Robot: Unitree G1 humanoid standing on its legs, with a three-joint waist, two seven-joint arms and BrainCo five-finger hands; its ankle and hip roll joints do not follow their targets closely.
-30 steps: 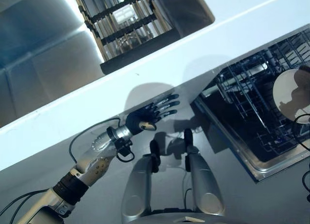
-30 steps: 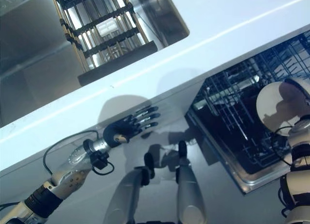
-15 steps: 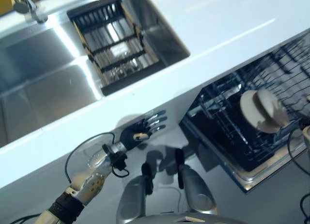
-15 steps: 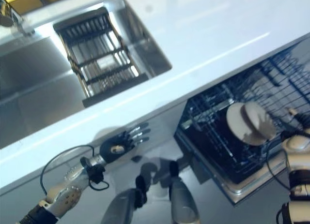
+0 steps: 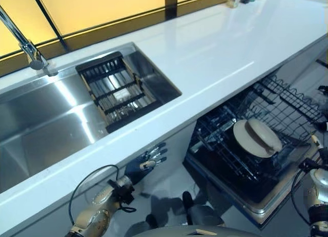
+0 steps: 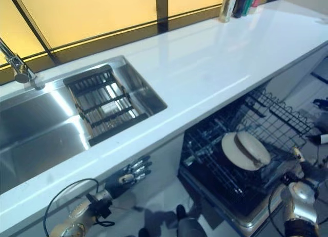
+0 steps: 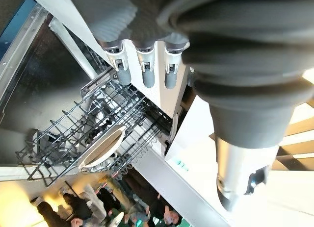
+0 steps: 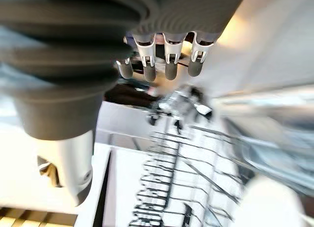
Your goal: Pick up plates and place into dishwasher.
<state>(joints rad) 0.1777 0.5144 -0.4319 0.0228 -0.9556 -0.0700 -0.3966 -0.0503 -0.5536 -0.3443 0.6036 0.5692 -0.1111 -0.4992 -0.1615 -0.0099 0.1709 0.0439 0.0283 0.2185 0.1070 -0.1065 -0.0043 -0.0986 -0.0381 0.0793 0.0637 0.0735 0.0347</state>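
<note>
Two plates stand on edge in the dishwasher rack [image 5: 271, 124], which is pulled out below the white table [image 5: 205, 47], so from where I stand these plates look placed. The rack is my landmark. The right hand [image 6: 306, 168] sits just beside the rack's outer corner, off the plates and apart from them; its own wrist camera shows its fingers [image 8: 170, 67] hanging straight in a row with nothing between them. The left hand [image 5: 146, 164] hovers well to the sink side of the rack, low against the cabinet front under the table edge, its fingers [image 7: 147, 75] spread and relaxed, holding nothing. Beyond the left hand, up on the table and farther still from the rack, the sink [image 5: 46, 119] holds a dark drying tray [image 5: 115, 96] with a tap [image 5: 31, 50] behind it; I cannot make out any plate in it. Some bottles [image 6: 238, 4] stand at the table's far end, past the rack. My guess is that two placings are done and the next move calls for finding another plate, reaching it with an open hand, and bringing it back to a free slot in the rack without knocking the ones already there.
</note>
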